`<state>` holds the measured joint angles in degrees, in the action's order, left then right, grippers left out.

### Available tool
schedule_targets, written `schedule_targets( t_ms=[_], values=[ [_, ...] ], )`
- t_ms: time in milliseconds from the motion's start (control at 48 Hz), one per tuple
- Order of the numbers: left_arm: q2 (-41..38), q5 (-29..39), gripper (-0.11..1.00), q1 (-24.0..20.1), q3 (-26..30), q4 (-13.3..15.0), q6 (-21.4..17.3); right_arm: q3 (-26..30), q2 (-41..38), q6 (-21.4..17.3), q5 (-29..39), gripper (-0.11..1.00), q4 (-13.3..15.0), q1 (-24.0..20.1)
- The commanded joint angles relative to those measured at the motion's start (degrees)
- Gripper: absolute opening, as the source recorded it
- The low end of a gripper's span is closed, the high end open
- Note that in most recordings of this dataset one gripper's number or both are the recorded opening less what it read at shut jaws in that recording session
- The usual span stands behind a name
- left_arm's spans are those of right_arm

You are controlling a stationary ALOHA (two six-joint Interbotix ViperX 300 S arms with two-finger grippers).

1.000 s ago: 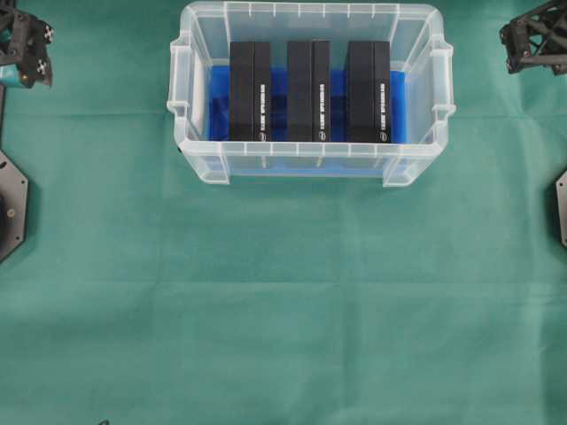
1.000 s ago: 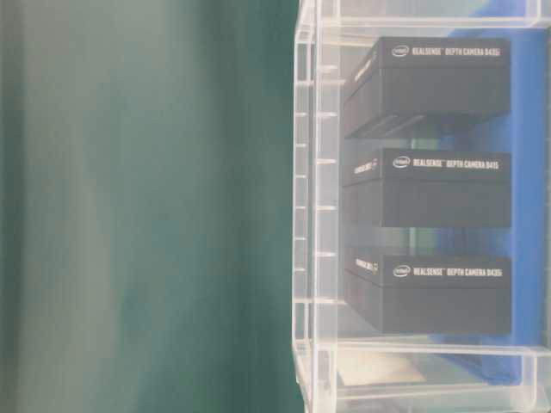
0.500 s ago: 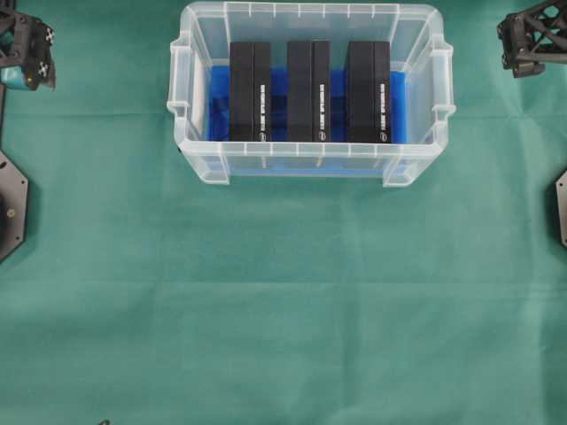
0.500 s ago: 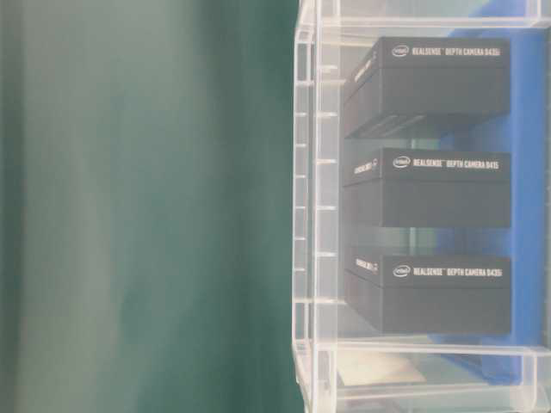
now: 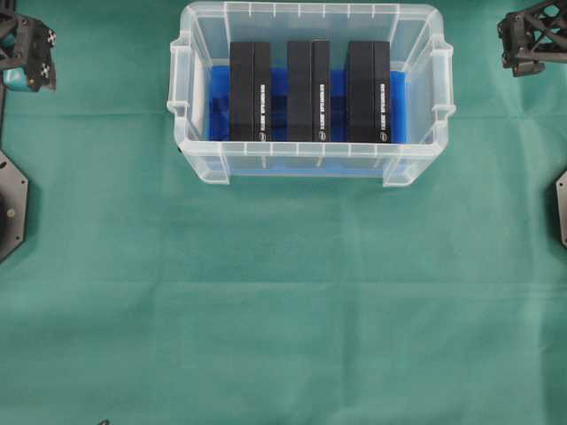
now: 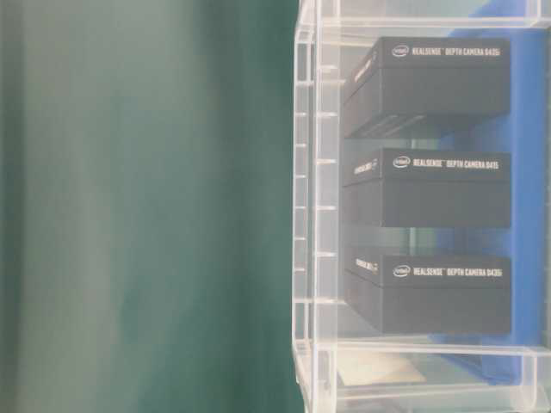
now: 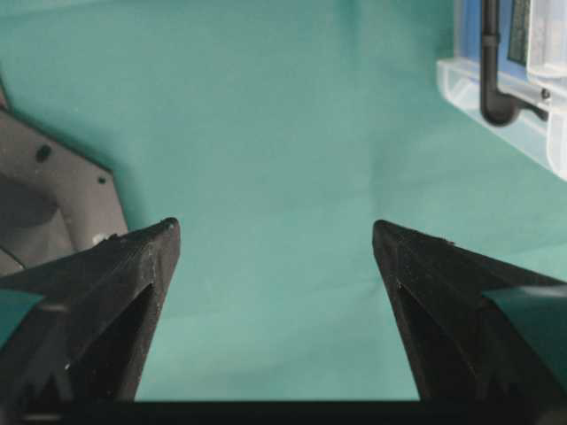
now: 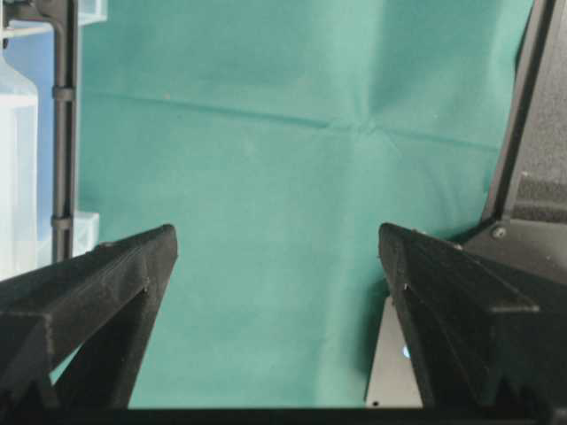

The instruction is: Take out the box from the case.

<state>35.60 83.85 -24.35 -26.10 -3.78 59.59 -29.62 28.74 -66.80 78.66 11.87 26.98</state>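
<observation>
I am holding my left jaws [image 7: 276,232] spread wide over bare green cloth [image 5: 283,301] on the counter, grasping nothing. My right jaws [image 8: 278,235] are likewise gaping open above the cloth, with nothing between them. In the overhead view both of my arms are sitting at the far corners, well apart from the case [image 5: 310,166], one on each side of it. The case, a clear plastic tub with a blue lining [image 5: 337,97] at its bottom, is standing at the far middle of the counter. Three black boxes are standing inside it in a row, with gaps between them: the left box [image 5: 250,90], the middle box [image 5: 307,90] and the right box [image 5: 368,90]. White lettering is showing on their sides in the table-level view.
</observation>
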Motion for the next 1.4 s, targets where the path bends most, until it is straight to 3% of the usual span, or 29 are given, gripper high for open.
schedule_targets(
  t_ms=[0, 271, 479, 667, 959, 1376],
  values=[
    [0.4, -0.3, 0.90, -0.1, 0.6, 0.1, 0.4, 0.8, 0.2, -0.1, -0.1, 0.95, 0.3, 0.1],
    [0.6, -0.2, 0.90, -0.2, 0.5, 0.1, 0.4, 0.9, 0.2, -0.4, -0.1, 0.95, 0.3, 0.1],
    [0.6, -0.3, 0.90, -0.2, 0.5, 0.1, 0.4, 1.3, -0.4, -3.7, -1.1, 0.95, -0.6, -0.2],
    [0.6, -0.3, 0.90, -0.2, 0.5, 0.1, 0.3, 3.5, -3.6, -4.4, -3.3, 0.95, -1.7, -1.5],
    [0.7, -0.3, 0.90, -0.2, 0.5, 0.1, 0.4, 11.3, -12.8, -6.1, -5.9, 0.95, -1.9, -4.7],
    [0.7, -0.8, 0.90, -0.2, 0.5, 0.0, 0.4, 26.8, -26.9, -7.8, -6.3, 0.94, -2.0, -8.4]
  ],
)
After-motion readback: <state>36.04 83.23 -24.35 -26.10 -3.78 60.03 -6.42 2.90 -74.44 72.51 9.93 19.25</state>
